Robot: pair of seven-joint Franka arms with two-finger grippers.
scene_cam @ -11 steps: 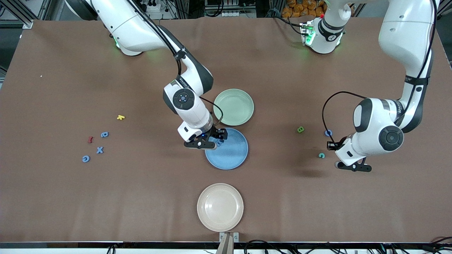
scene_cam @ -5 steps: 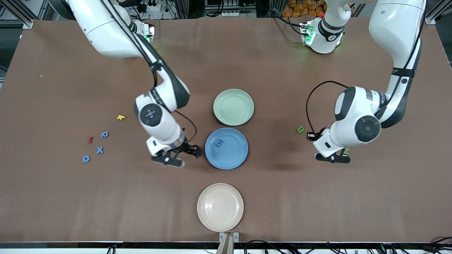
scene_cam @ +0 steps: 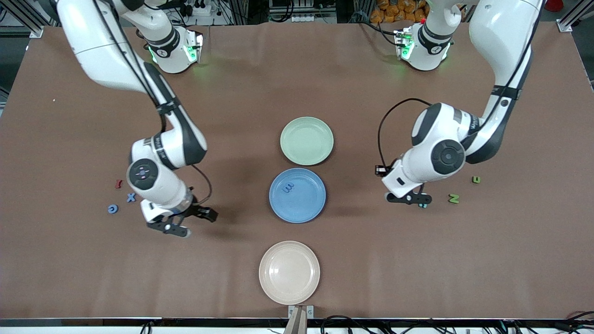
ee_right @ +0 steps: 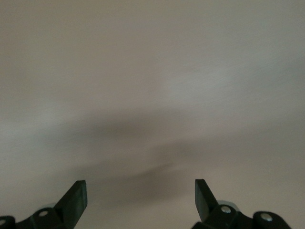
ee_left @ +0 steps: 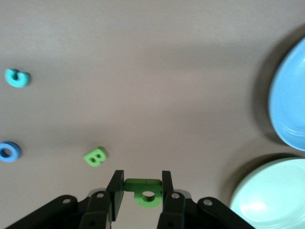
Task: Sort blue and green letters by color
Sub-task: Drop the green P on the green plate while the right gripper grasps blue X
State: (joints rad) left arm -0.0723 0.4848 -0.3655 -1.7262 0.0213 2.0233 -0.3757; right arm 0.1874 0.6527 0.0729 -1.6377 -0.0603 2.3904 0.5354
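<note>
- desk (scene_cam: 69, 278): brown, both arm bases along its top edge in the front view.
- dark red letter (scene_cam: 119, 184), blue X (scene_cam: 131, 197) and blue G-like letter (scene_cam: 112, 209): flat on the desk in a loose cluster toward the right arm's end. The G-like one is nearest the front camera. All are apart from each other.
- right gripper (scene_cam: 188, 221) (ee_right: 140, 191): hangs over bare desk between the blue X and the blue plate. Fingers spread wide apart, nothing between them. The right wrist view shows only desk surface and shadow.
- blue plate (scene_cam: 301, 208) (ee_left: 290, 105): mid-desk, one blue letter (scene_cam: 288, 188) lying in it, near its middle.
- green plate (scene_cam: 306, 140) (ee_left: 267, 200): just beside the blue plate, farther from the front camera, no letters in it.
- cream plate (scene_cam: 289, 272): nearest the front camera, apart from the blue plate.
- left gripper (scene_cam: 410, 199) (ee_left: 141, 183): over the desk toward the left arm's end, clamped on a green P-like letter (ee_left: 147, 194) held between its fingers.
- left wrist view also shows green B (ee_left: 95, 156), blue O (ee_left: 8, 151) and teal C (ee_left: 17, 78) lying on the desk, all apart. In the front view the teal C (scene_cam: 423, 205) peeks out by the left gripper.
- green N (scene_cam: 453, 198): on the desk near the left gripper.
- small green letter (scene_cam: 475, 179): beside the N, farther from the front camera, shape unclear.
</note>
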